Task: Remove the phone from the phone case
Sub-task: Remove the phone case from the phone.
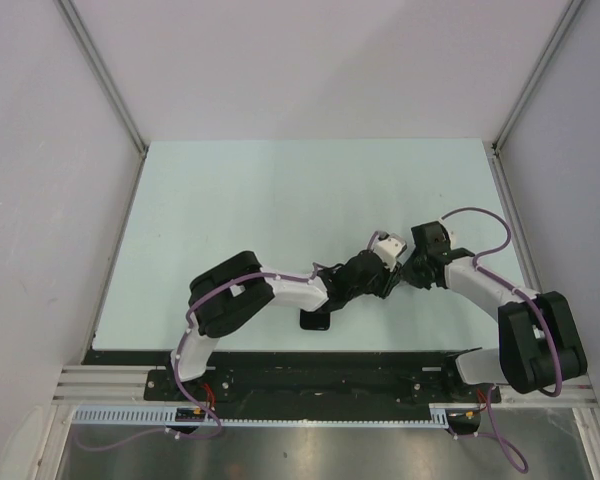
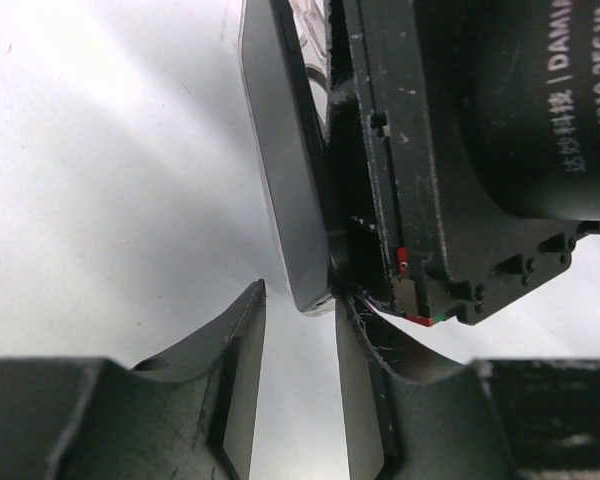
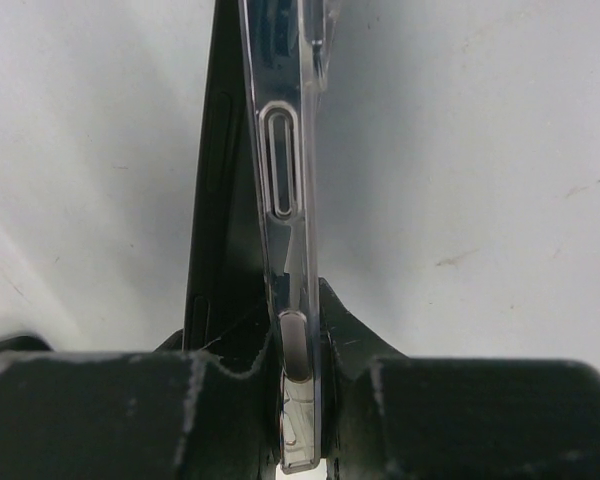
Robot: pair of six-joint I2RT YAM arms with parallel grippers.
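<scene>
Separating: right gripper (image 3: pixel 298 345) clamps case (image 3: pixel 280 180); left gripper (image 2: pixel 300 320) part open at phone (image 2: pixel 285 180) end; next close on phone, pull away

You have the phone case (image 3: pixel 283 170) clear and edge-on, oblong button cutout facing the right wrist camera, near end pinched in the right gripper (image 3: pixel 298 345). The phone (image 2: pixel 285 170), a grey slab with rounded corners, stands edge-on just beside it.

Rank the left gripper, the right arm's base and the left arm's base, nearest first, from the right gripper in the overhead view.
1. Left gripper, meeting the right gripper mid-table.
2. Right arm's base, near-right edge.
3. Left arm's base, near-left edge.
</scene>
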